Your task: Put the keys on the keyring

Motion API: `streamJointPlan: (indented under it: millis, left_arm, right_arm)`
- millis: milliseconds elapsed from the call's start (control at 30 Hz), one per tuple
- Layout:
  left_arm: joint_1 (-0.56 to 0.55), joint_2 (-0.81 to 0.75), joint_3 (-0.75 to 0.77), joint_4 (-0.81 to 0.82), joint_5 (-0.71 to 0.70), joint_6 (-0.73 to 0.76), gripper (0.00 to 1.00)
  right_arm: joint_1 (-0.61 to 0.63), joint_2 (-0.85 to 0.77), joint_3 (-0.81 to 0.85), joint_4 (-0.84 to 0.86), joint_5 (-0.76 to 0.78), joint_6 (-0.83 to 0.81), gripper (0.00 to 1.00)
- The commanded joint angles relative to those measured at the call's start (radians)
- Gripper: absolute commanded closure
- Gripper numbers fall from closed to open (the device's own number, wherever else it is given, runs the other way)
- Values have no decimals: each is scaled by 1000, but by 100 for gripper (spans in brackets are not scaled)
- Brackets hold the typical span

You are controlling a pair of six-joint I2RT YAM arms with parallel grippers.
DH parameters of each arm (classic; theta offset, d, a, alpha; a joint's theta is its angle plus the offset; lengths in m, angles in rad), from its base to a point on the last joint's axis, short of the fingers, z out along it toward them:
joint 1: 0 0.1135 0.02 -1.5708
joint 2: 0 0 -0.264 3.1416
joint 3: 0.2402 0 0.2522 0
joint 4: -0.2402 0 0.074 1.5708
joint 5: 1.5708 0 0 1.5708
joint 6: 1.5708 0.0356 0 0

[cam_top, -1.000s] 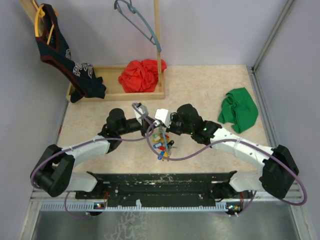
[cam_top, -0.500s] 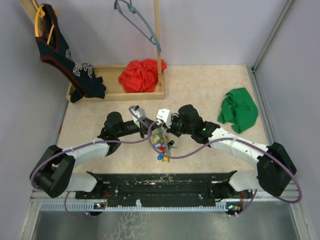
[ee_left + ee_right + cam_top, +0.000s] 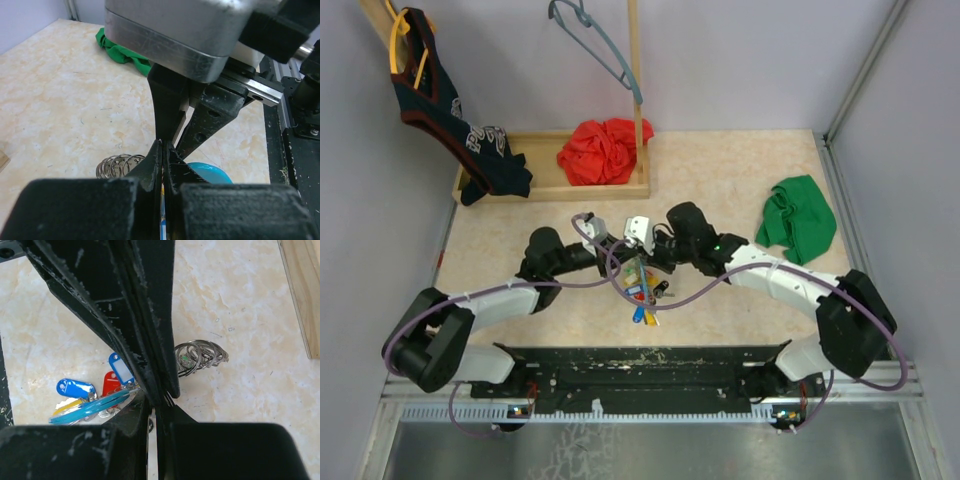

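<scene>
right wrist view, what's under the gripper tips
Blue key tag, red key tag, light-blue part of the keyring, a coil of silver rings. The right gripper hides anything its tips pinch.

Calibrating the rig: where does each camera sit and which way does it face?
Top external: above and behind, looking down on table; left arm and right arm show.
Left wrist: low, facing green cloth; left gripper shows shut.
Right wrist: looks down on tagged keys; right gripper shows.
Both wrist views share the silver ring coil.
</scene>
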Motion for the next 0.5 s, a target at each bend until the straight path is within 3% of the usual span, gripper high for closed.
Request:
streamJointPlan:
  millis: [0,167,300,467]
  left_arm:
    - [-2,-14,-10,147,19,-21,100]
    - [1,-49,-21,40,-28,36,100]
    - [1,-64,-15,-22,-40,58,76]
    - [0,-62,5,-65,-6,61,67]
  right_arm:
    - [-4,-2,60,-34,23,-27,100]
    - [-14,-86,82,-53,96,-51,100]
    - [-13,-129,102,-63,93,-68,100]
    - [2,-142,122,-75,95,-79,100]
